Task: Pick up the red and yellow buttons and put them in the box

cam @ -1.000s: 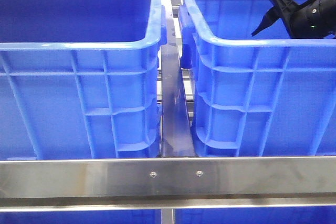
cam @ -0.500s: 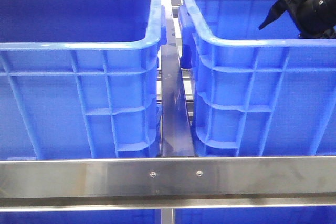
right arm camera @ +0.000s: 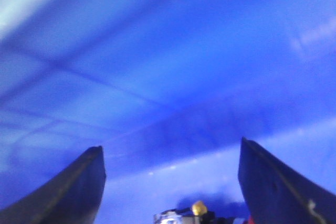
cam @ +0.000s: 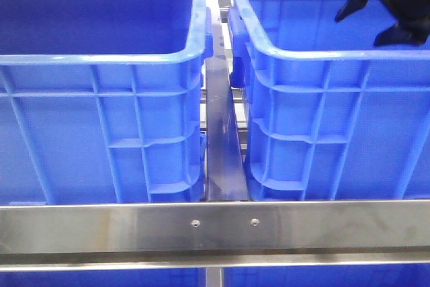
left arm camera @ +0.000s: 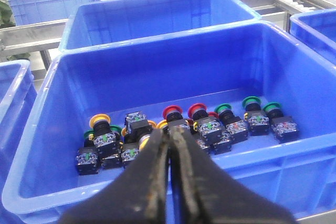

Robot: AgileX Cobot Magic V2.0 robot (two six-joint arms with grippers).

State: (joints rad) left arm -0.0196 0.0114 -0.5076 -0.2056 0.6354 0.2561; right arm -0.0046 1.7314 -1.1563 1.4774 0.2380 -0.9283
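**Two blue crates, buttons in one, my hands apart**

Steel framing runs across the lower part of the front view as a bright rail [cam: 215, 226], and behind it two large blue crates stand side by side with a narrow metal strip [cam: 222, 139] between them. I see the left crate [cam: 101, 99] filling the left half of the frame and the right crate [cam: 322, 112] filling the right half.

My right hand [cam: 383, 15] shows black at the upper right of the front view, above the right crate's rim. From its own wrist camera, its two fingers [right arm camera: 68, 192] are spread wide with nothing between them, facing a blurred blue wall; a small metal-and-yellow part [right arm camera: 197, 211] peeks in at the bottom centre.

My left hand [left arm camera: 169, 145] sits at the bottom centre of its wrist view, fingers pressed together and holding nothing. Beyond it is a blue box [left arm camera: 157, 77] with push buttons scattered along its floor: a yellow button [left arm camera: 100, 121] at centre left, red buttons [left arm camera: 172, 112] in the middle, green buttons [left arm camera: 251, 101] to the right.
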